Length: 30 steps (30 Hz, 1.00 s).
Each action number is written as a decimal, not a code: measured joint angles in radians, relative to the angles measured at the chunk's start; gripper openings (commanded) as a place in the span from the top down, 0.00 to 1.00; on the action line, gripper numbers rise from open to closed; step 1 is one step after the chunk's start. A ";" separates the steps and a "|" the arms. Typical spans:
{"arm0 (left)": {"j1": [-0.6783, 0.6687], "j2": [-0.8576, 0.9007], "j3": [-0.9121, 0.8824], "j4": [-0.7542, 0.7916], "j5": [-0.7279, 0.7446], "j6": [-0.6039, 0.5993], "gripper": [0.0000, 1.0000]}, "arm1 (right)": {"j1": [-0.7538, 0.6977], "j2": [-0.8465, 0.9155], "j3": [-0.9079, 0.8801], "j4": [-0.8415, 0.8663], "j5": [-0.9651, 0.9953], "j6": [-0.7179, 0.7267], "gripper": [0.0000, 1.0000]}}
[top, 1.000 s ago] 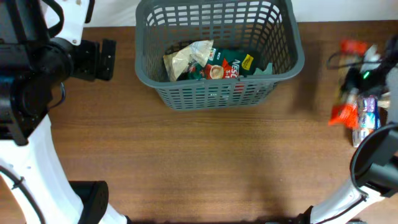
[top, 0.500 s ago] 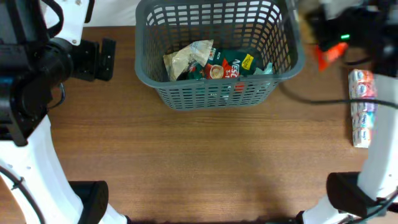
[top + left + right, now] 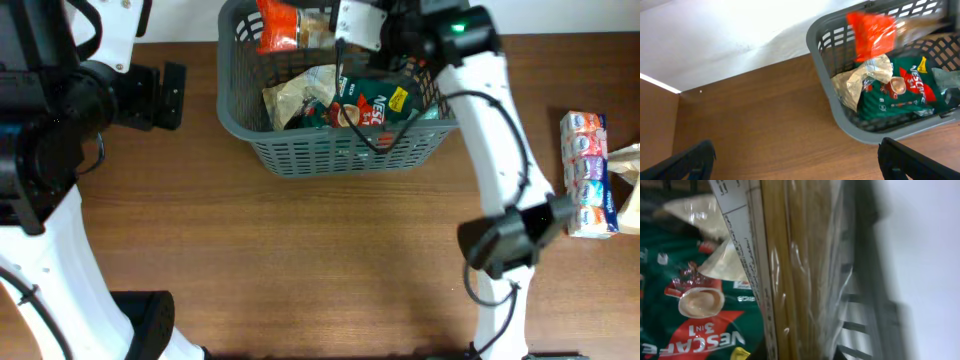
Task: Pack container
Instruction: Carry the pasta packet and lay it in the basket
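Note:
The container [image 3: 350,150] is a dark grey slotted basket at the table's back centre; it also shows in the left wrist view [image 3: 822,80] and the right wrist view [image 3: 860,280]. Inside lie a green coffee packet [image 3: 375,105] [image 3: 900,90] [image 3: 700,325] and a beige packet [image 3: 295,95] [image 3: 860,82]. My right gripper [image 3: 350,25] is over the basket's back edge, shut on a long spaghetti packet [image 3: 800,255] with an orange end [image 3: 275,25] [image 3: 872,32]. My left gripper [image 3: 165,95] [image 3: 800,167] is open and empty, left of the basket.
A stack of small white and purple packets [image 3: 585,175] lies at the table's right edge, with a beige item [image 3: 628,190] beside it. The right arm stretches from the front right across to the basket.
My right arm swung from the packets at the right edge to above the basket, carrying the orange-ended spaghetti packet leftward. The left arm has not moved.

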 measured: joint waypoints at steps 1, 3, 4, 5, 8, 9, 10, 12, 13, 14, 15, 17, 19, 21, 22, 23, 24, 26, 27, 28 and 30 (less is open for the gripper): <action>0.000 0.000 0.000 0.000 0.000 0.000 0.01 | 0.000 0.039 0.000 0.000 0.004 0.009 0.97; 0.000 0.000 0.000 0.000 0.000 0.000 0.01 | 0.000 0.089 -0.003 0.000 0.008 0.030 0.96; 0.000 0.000 0.000 0.000 0.000 0.000 0.01 | 0.000 0.107 -0.006 0.000 0.011 0.040 0.89; 0.000 0.000 0.000 0.000 0.000 0.000 0.01 | 0.000 0.124 -0.008 -0.003 0.011 0.056 0.83; 0.000 0.000 0.000 0.000 0.000 0.000 0.01 | 0.000 0.134 -0.008 -0.007 0.009 0.094 0.63; 0.000 0.000 0.000 0.000 0.000 0.000 0.01 | 0.000 0.134 -0.008 -0.007 0.005 0.111 0.51; 0.000 0.000 0.000 0.000 0.000 0.000 0.01 | 0.000 0.134 -0.008 -0.008 0.003 0.120 0.45; 0.000 0.000 0.000 0.000 0.000 0.000 0.01 | 0.000 0.133 -0.006 -0.002 -0.007 0.143 0.32; 0.000 0.000 0.000 0.000 0.000 0.000 0.01 | 0.000 0.129 -0.003 0.000 -0.011 0.161 0.30; 0.000 0.000 0.000 0.000 0.000 0.000 0.01 | 0.000 0.126 -0.002 0.001 -0.011 0.173 0.27; 0.000 0.000 0.000 0.000 0.000 0.000 0.01 | 0.000 0.118 0.000 0.000 -0.010 0.200 0.27; 0.000 0.000 0.000 0.000 0.000 0.000 0.01 | 0.000 0.097 0.011 0.000 0.004 0.247 0.29; 0.000 0.000 0.000 0.000 0.000 0.000 0.01 | 0.000 0.025 0.053 -0.016 0.048 0.351 0.33; 0.000 0.000 0.000 0.000 0.000 0.000 0.01 | 0.000 -0.044 0.092 -0.027 0.095 0.434 0.33; 0.000 0.000 0.000 0.000 0.000 0.000 0.01 | -0.001 -0.090 0.107 -0.027 0.130 0.476 0.33; 0.000 0.000 0.000 0.000 0.000 0.000 0.01 | -0.002 -0.157 0.123 -0.029 0.177 0.522 0.32; 0.000 0.000 0.000 0.000 0.000 0.000 0.01 | -0.005 -0.196 0.130 -0.031 0.204 0.544 0.32; 0.000 0.000 0.000 0.000 0.000 0.000 0.01 | -0.021 -0.326 0.154 -0.045 0.310 0.603 0.32; 0.000 0.000 0.000 0.000 0.000 0.000 0.01 | -0.040 -0.382 0.167 -0.050 0.359 0.619 0.32; 0.000 0.000 0.000 0.000 0.000 0.000 0.01 | -0.063 -0.423 0.175 -0.057 0.404 0.636 0.32; 0.000 0.000 0.000 0.000 0.000 0.000 0.01 | -0.127 -0.473 0.184 -0.083 0.472 0.665 0.29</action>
